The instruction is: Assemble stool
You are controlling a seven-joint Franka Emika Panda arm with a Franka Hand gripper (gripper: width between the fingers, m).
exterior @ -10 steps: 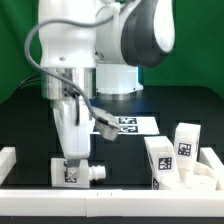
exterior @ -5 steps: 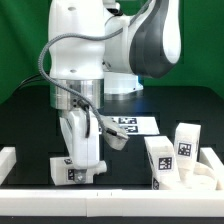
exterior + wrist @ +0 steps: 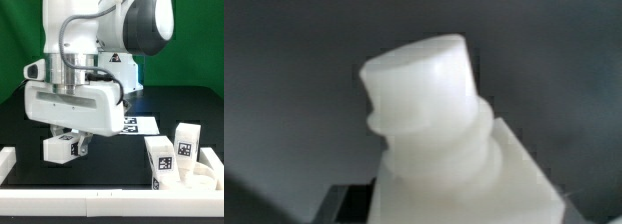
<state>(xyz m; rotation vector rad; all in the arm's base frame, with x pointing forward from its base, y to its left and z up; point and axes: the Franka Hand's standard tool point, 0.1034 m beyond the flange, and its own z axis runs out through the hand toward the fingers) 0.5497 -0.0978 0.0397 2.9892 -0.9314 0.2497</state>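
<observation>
My gripper (image 3: 72, 143) is shut on a white stool leg (image 3: 58, 150) with a black-and-white tag, and holds it lifted off the black table at the exterior view's left. In the wrist view the leg (image 3: 438, 120) fills the picture, its rounded peg end pointing up the picture. Two more white tagged legs (image 3: 160, 160) (image 3: 187, 143) stand upright at the exterior view's right. The round seat is in view.
The marker board (image 3: 138, 125) lies flat on the table behind the arm. White border rails run along the front (image 3: 100, 206), the left (image 3: 8, 160) and the right (image 3: 212, 160). The arm's big white body hangs over the table's left half.
The gripper closed on the leg that lay on the table at the front left and lifted it. The arm has swung and tilted, and the leg now hangs above the table.
</observation>
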